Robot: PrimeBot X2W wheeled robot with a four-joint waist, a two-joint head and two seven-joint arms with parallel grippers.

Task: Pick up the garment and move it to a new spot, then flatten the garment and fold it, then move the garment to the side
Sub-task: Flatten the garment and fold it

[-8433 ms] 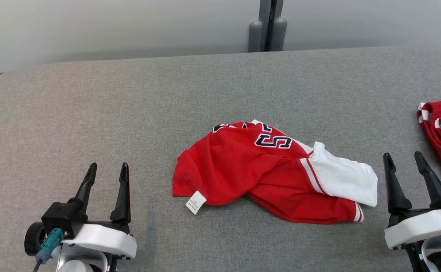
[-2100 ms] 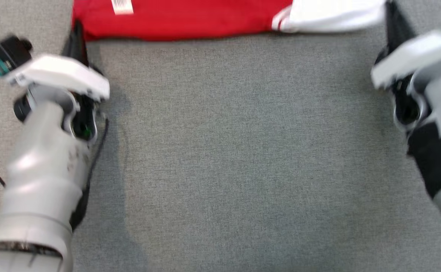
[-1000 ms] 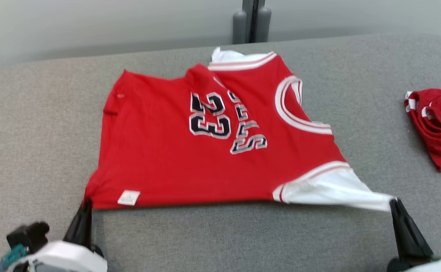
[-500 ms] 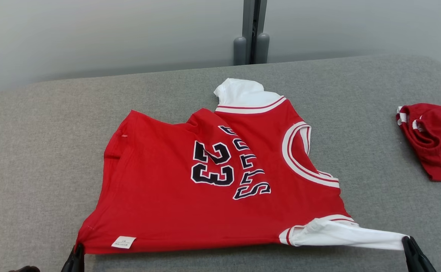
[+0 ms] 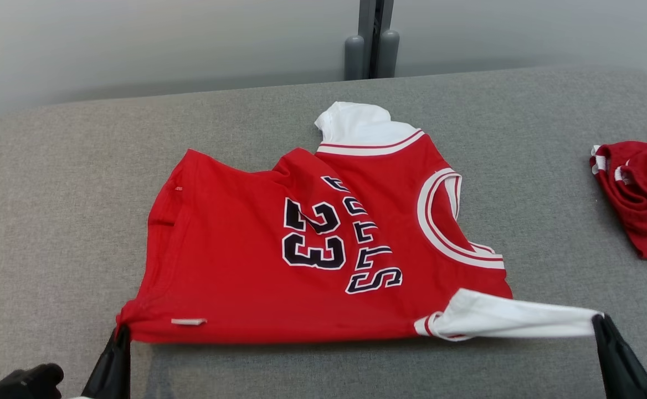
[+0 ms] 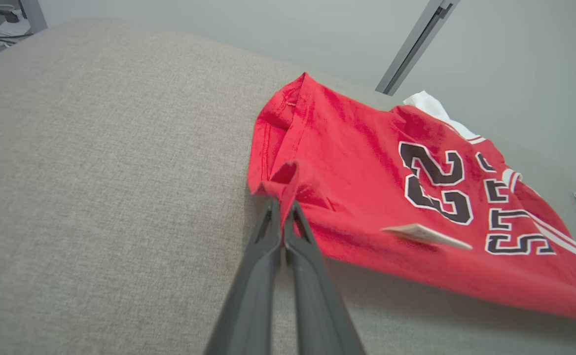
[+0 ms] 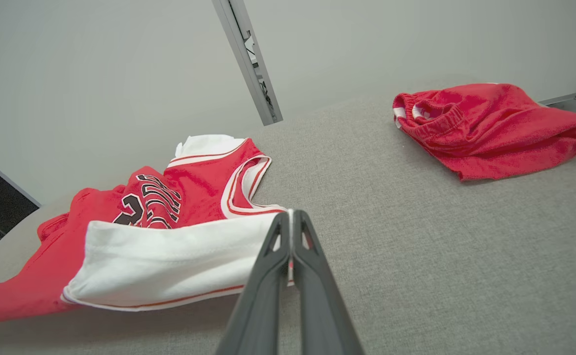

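Both of my claws are clamped shut on cloth. My left claw (image 6: 284, 209) pinches the near hem corner (image 6: 286, 178) of the red number 23 jersey (image 5: 279, 260). My right claw (image 7: 290, 219) pinches the end of its near white sleeve (image 7: 169, 266).

The jersey's long axis runs from one claw to the other, with the hem at my left claw and the neck hole and sleeves toward my right claw. The edge between them is pulled taut and seems to ride just off the table (image 5: 52, 194). All the rest of the jersey lies ahead of both claws, spread on the table with the lettering facing up.

It is not fully flat. Well ahead of my left claw a ridge of cloth (image 5: 296, 166) is doubled over along the far edge, and the far white sleeve (image 5: 357, 122) is bunched beyond it. I judge that the flattening turns on drawing this taut edge back toward me evenly, since neither claw is at that far wrinkle.

By count there are two claws, one jersey with two white sleeves, and one care label (image 5: 188, 321) just to the right of my left claw. One other red garment, which looks like shorts (image 7: 485, 123), lies well apart, ahead of my right claw and to its outer side.
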